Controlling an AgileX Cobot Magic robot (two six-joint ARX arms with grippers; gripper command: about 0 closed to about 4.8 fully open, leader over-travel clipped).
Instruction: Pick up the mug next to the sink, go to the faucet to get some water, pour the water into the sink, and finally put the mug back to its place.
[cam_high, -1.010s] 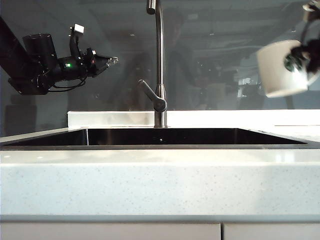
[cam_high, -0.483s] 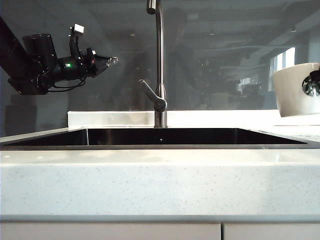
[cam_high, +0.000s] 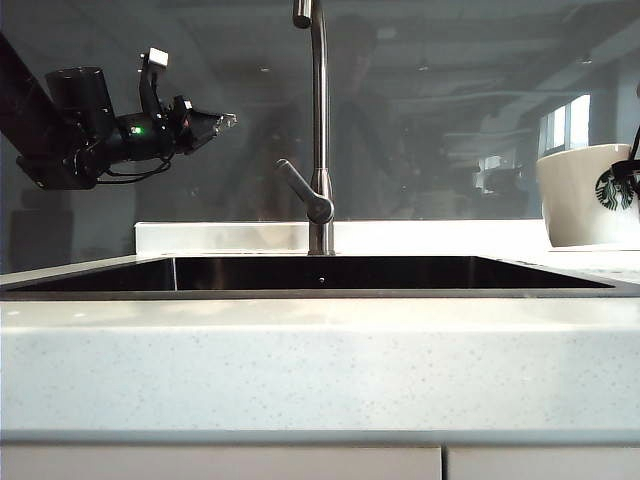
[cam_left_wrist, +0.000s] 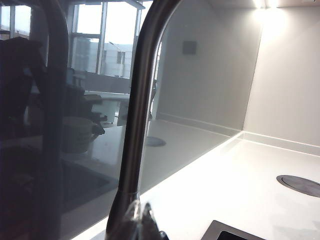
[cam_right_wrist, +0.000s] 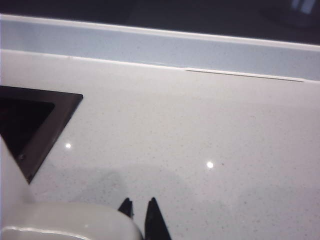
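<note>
Holding the white ceramic mug (cam_high: 590, 196) with its green logo in our right tool (cam_right_wrist: 140, 207), clamped at its handle, we are lowering it toward the pale speckled table (cam_high: 320, 350) right of the dark sink (cam_high: 320, 275), while our left tool (cam_high: 215, 123) is hovering pinched together left of the brushed-metal faucet (cam_high: 319, 130).

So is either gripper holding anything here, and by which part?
The right gripper is shut on the white mug at its rim or handle side; which one is unclear. The left gripper is shut, holding nothing, up left of the faucet.
</note>
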